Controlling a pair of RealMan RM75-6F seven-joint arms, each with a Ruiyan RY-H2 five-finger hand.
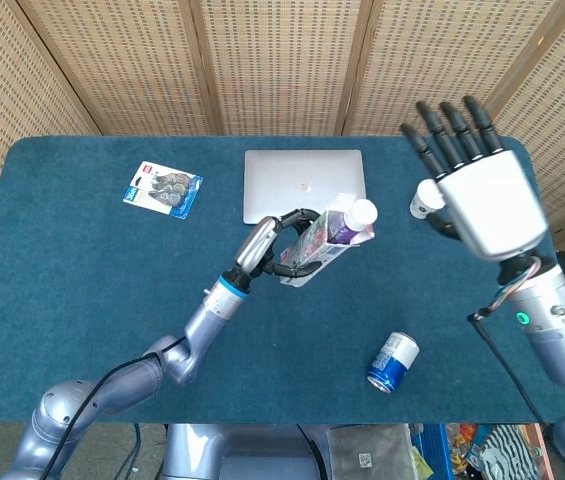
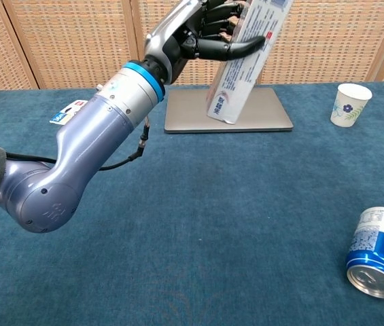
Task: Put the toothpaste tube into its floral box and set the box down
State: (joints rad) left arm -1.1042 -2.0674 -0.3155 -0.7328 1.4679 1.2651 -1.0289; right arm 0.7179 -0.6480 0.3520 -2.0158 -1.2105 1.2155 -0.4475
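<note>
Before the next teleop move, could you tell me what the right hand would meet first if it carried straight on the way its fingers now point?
The right hand is open, fingers aimed up and away towards the wicker screen. Nothing shows between them in the head view, though depth is unclear.

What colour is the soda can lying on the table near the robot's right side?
Blue and white, with a silver end; the can shows best in the chest view.

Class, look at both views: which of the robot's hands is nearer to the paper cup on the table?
The right hand. It hovers open just beside the paper cup in the head view, while the left hand grips the floral box further off, in front of the laptop.
</note>
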